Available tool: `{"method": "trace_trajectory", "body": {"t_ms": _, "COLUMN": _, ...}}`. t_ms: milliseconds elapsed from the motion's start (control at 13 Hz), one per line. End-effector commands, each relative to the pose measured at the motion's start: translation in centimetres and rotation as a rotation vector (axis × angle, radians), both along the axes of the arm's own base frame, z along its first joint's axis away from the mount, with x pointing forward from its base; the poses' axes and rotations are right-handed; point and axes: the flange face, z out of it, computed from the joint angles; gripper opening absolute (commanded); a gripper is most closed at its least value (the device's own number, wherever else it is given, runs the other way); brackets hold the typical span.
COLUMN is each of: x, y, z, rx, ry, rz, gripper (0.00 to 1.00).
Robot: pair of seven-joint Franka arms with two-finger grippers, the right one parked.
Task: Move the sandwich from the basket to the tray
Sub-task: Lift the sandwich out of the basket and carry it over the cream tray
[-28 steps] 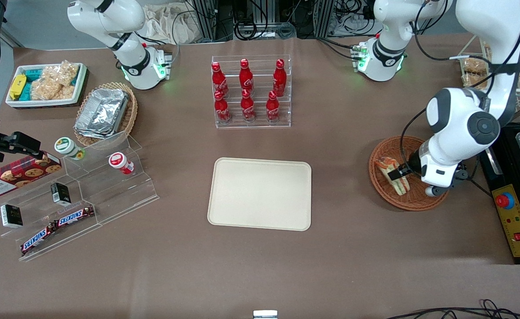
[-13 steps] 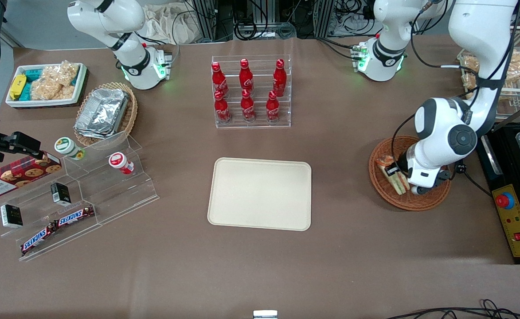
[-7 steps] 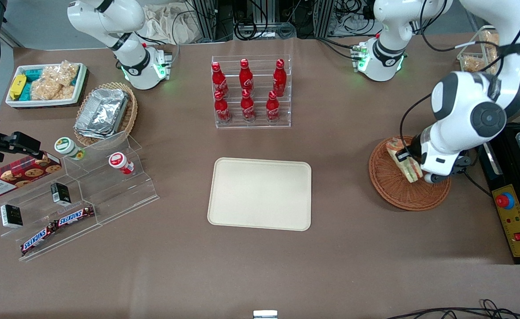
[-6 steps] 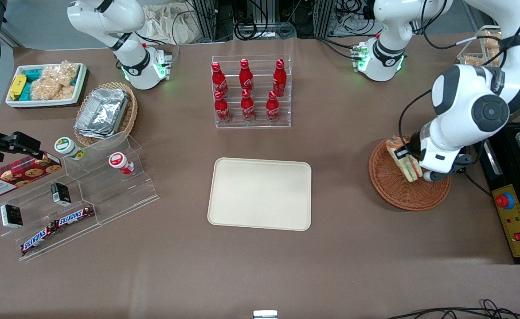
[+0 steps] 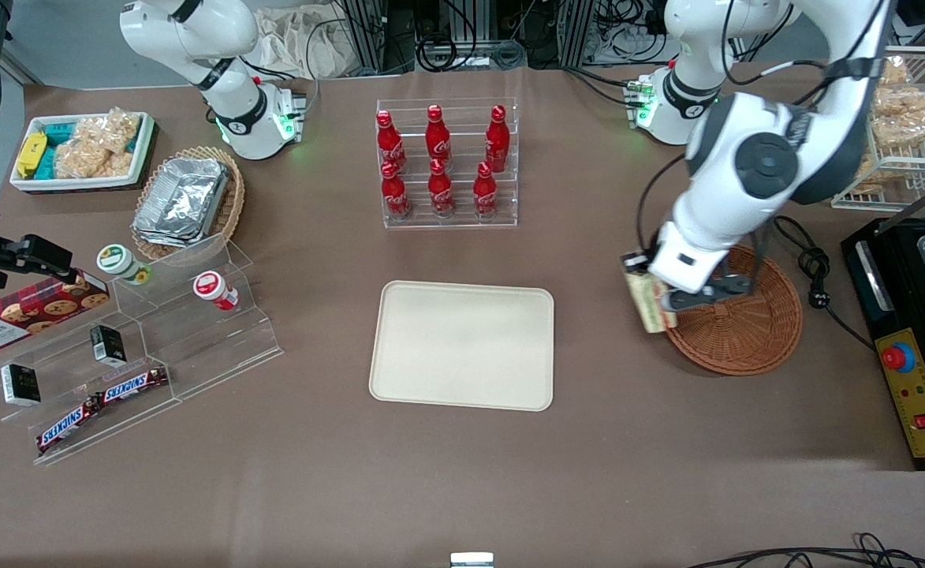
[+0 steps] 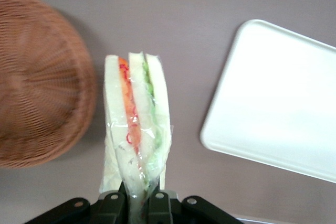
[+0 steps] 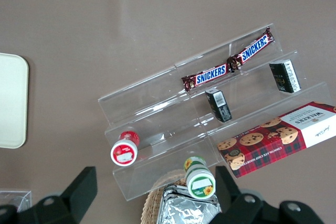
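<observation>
The pick-up is done: the hand (image 5: 651, 304) is clamped on the sandwich (image 5: 650, 306) and holds it in the air over bare desk (image 5: 604, 442), just outside the rim of the basket (image 5: 738, 331) on the side facing the tray (image 5: 462, 345). The basket shows nothing in it. What is left, by my reading, is the carry across the gap to the tray, the lowering and the release; the tray has nothing on it and lies near the middle of the desk, well apart from the basket. In the wrist view the fingers (image 6: 113, 208) pinch the sandwich (image 6: 137, 129) at one narrow end, so it sticks out edge-on from the hand. It is a wedge of pale bread in clear wrap, with an orange-red layer and a green layer showing along the edge. The wrap looks creased near the grip.
</observation>
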Motion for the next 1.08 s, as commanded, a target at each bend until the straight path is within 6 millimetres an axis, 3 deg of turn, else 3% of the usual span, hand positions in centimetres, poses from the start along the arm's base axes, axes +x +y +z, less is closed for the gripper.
{"method": "trace_trajectory", "body": {"t_ms": 0, "x": 0.9, "y": -4.0, "z": -2.9, "rx": -0.101, "ry": -0.024, "rz": -0.037, "gripper": 0.0}}
{"method": "trace_trajectory", "body": {"t_ms": 154, "x": 0.5, "y": -7.7, "z": -5.7, "rx": -0.166, "ry": -0.053, "rz": -0.066, "gripper": 0.0}}
{"method": "trace_trajectory", "body": {"t_ms": 385, "x": 0.0, "y": -11.0, "z": -9.7, "rx": -0.21, "ry": -0.082, "rz": -0.124, "gripper": 0.0}}
{"method": "trace_trajectory", "body": {"t_ms": 615, "x": 0.2, "y": -11.9, "z": -13.0, "rx": -0.199, "ry": -0.088, "rz": -0.178, "gripper": 0.0}}
{"method": "trace_trajectory", "body": {"t_ms": 1000, "x": 2.1, "y": -11.5, "z": -15.7, "rx": -0.182, "ry": -0.089, "rz": -0.207, "gripper": 0.0}}
